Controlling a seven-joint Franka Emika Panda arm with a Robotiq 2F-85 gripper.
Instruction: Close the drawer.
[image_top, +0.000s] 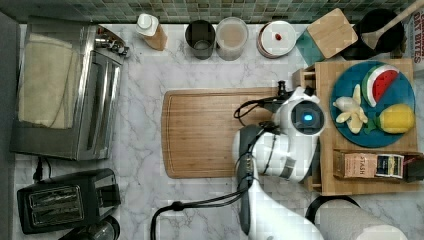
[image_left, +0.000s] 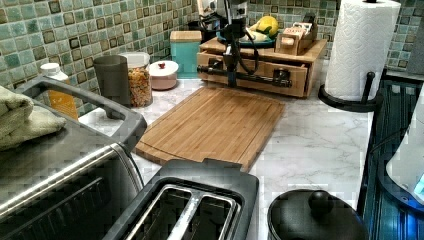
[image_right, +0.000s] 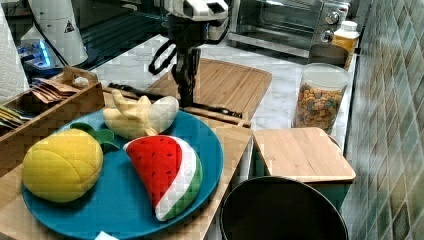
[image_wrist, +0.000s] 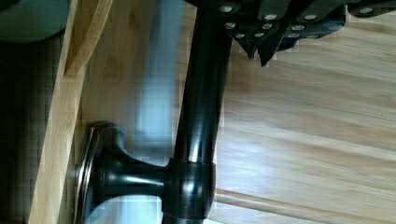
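A kitchen is showing here: green mosaic tiling (image_left: 100, 30) is backing a marble counter (image_top: 145, 125) that is carrying a toaster oven (image_top: 70, 90), a toaster (image_left: 190, 210), a cereal jar (image_right: 320, 100), a paper-towel roll (image_left: 362, 47) and a wooden cutting board (image_top: 205, 132).

**Lighting even, images blocky**

All views were evenly and brightly lit, with soft, faint shadows. The marble table (image_top: 145, 125) read near white in the top view. A pale glare streak ran along the drawer (image_wrist: 116, 70) front in the wrist view, with a highlight on its handle (image_wrist: 201, 93). Blocky compression artefacts softened edges throughout.
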